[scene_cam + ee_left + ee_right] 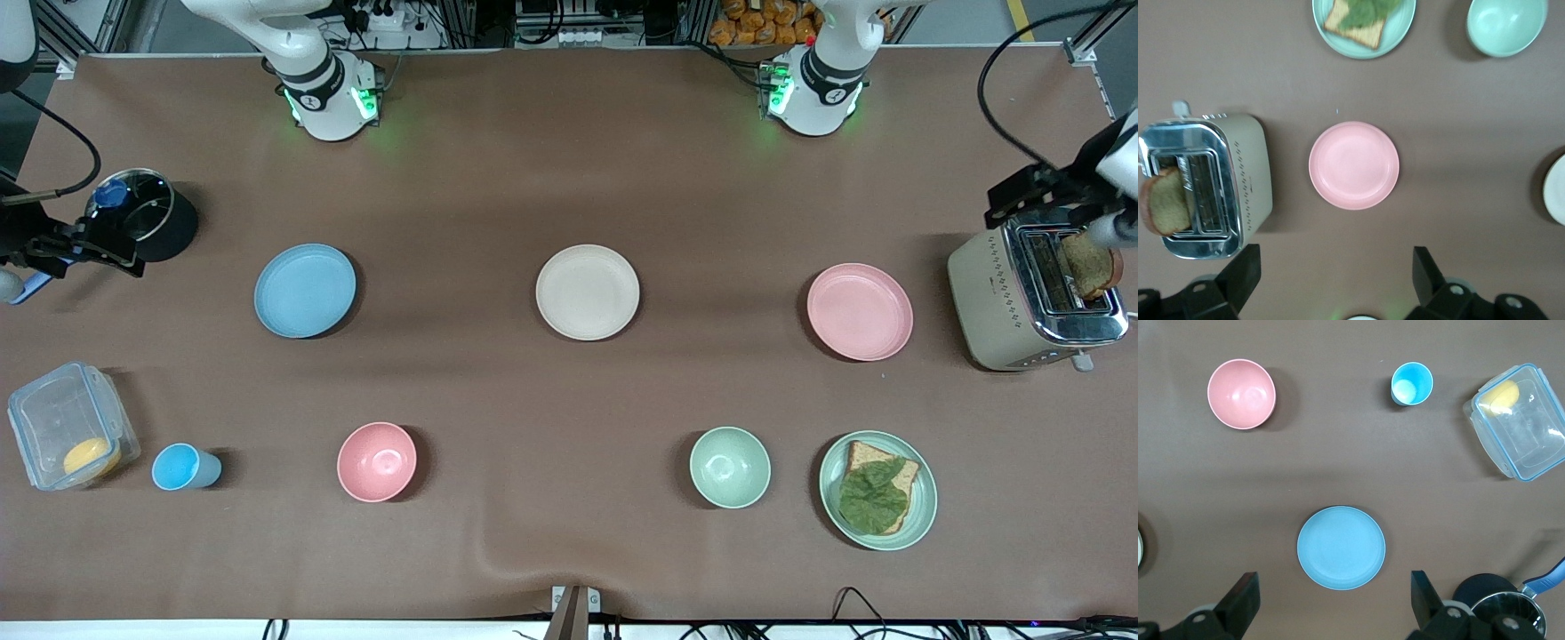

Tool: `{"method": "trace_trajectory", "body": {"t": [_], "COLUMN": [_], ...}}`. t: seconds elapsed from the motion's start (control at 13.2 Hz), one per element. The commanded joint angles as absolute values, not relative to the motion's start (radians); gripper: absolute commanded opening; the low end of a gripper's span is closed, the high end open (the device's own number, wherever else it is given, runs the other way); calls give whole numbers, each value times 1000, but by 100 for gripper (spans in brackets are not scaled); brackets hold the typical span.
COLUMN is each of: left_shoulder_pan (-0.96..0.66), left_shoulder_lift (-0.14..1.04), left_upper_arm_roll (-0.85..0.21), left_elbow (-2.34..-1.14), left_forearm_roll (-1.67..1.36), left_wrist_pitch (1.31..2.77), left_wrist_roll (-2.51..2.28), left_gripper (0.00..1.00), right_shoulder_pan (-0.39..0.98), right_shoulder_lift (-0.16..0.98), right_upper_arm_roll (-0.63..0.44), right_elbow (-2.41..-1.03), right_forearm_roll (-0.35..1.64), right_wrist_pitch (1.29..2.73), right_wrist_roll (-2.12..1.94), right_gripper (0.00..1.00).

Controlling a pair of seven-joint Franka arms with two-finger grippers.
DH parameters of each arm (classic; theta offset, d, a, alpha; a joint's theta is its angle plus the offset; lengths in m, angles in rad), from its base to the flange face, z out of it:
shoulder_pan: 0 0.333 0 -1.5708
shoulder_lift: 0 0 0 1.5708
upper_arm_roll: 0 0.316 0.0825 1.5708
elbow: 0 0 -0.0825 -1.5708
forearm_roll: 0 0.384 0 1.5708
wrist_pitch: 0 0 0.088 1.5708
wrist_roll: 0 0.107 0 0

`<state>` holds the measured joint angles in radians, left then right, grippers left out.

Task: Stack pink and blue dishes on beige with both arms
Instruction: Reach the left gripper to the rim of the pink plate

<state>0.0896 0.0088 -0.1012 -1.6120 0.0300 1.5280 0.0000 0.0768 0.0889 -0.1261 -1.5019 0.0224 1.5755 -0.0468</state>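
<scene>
A flat round cream-beige matte plate [588, 292] lies upright and empty mid-table. A matching light blue plate [305, 290] sits well apart toward the right arm's end; a pale pink one [860, 311] toward the left arm's end.

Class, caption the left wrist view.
Open left gripper above pink plate, beside the toaster holding toast.

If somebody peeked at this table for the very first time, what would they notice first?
Probably the three plates in a row across the middle: a blue plate toward the right arm's end, a beige plate in the centre and a pink plate toward the left arm's end. Next, the toaster with bread poking out, beside the pink plate. The open left gripper hangs over the pink plate, the open right gripper over the blue one.
</scene>
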Motion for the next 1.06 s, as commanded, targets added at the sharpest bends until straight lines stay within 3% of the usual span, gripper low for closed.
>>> {"method": "trace_trajectory", "body": {"t": [0.0,0.38,0.99], "left_shoulder_pan": [133,182,270], "left_shoulder_lift": [52,81,264], "left_upper_arm_roll": [-103,-103,-104], "left_elbow": [-1716,-2006,-2149], "left_forearm_roll": [17,25,26], "left_wrist_pitch": [1627,1932,2187], "left_wrist_roll": [14,15,20], "left_gripper": [100,100,100], "right_shoulder_pan": [77,69,45], "right_shoulder_lift": [97,104,112], "right_upper_arm_roll": [-126,-126,-130], "right_elbow": [-1483,-1482,-1500], "right_forearm_roll": [20,20,20], "right_wrist_pitch": [1563,1565,1554], "right_wrist_roll": [-34,-43,-48], "right_gripper": [100,100,100]}}
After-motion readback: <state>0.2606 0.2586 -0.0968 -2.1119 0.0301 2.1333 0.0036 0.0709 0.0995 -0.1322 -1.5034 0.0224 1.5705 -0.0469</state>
